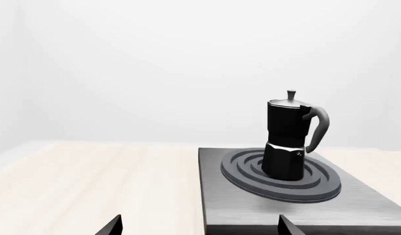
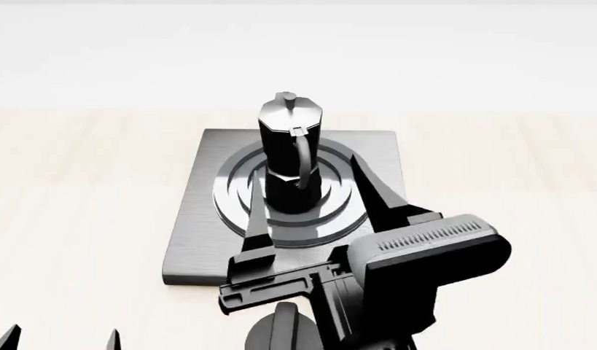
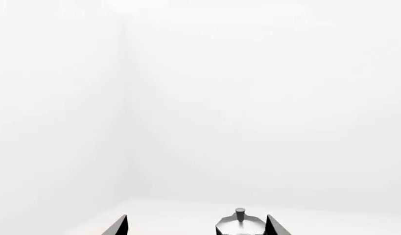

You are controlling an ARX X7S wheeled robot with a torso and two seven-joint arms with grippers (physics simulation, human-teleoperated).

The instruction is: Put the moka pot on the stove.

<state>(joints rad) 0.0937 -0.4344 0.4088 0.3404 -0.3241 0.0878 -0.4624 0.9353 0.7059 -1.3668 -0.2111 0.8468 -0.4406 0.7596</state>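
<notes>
Two pincers are in view, and both are spread with nothing between their fingers. The moka pot [image 2: 291, 149] stands upright on the ring burner [image 2: 236, 191] of the stove [image 2: 208, 219], roughly at the burner's centre, its curved handle [image 2: 305, 162] turned toward the robot. The stove lies flat on the pale wooden counter [image 2: 74, 211], near the middle of its width and closer to the far edge than to the near one.

The right pincer [image 2: 303, 204] hangs over the near half of the stove, its two dark fingers wide apart and pointing away from the robot; one fingertip [image 2: 254, 222] sits to the pot's left, the other to its right. They flank the pot, but whether they sit level with it or above it I cannot tell; no contact shows. In the right wrist view only the pot's silver lid and knob show, low between the finger tips.

The left pincer [image 2: 60, 339] is low at the near left edge of the head view, well apart from the stove. In the left wrist view its two finger tips frame the stove's near left corner.
</notes>
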